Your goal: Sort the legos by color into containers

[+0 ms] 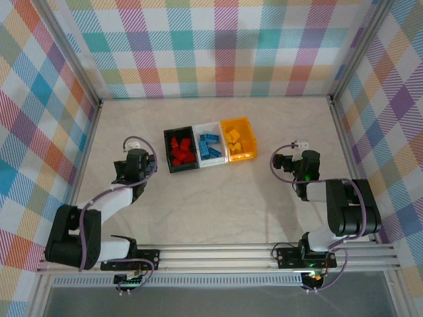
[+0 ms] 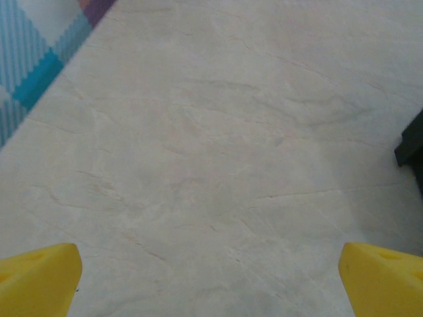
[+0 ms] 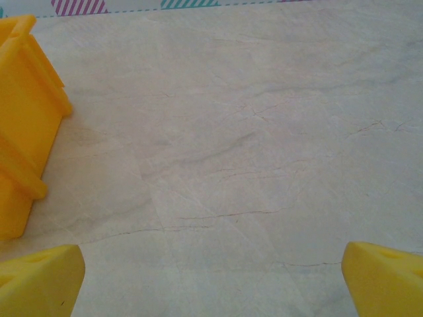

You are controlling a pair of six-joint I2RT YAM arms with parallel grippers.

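While looking down from above, find three containers touching side by side at mid-table: black container (image 1: 167, 152) leftmost, white container (image 1: 213, 163) in the middle, orange-yellow container (image 1: 243, 156) rightmost. Inside the black one, red legos (image 1: 182, 152); inside the white, blue legos (image 1: 209, 146); inside the orange-yellow, yellow legos (image 1: 236, 141). Sorted by colour, bin by bin; exact counts too small to tell. Left of the row and apart from it, left gripper (image 2: 210, 281), yellow fingers (image 2: 39, 277) spread wide over bare marble-patterned table (image 1: 211, 211), clamped on nothing. At that wrist view's right border, a dark edge (image 2: 411, 142), too little to name. Right of the row, likewise apart, right gripper (image 3: 211, 281), jaws equally wide, empty, low over the tabletop, with the orange-yellow container's outer wall close by at the left of its wrist view. Around the table, plaid walls (image 1: 218, 46).
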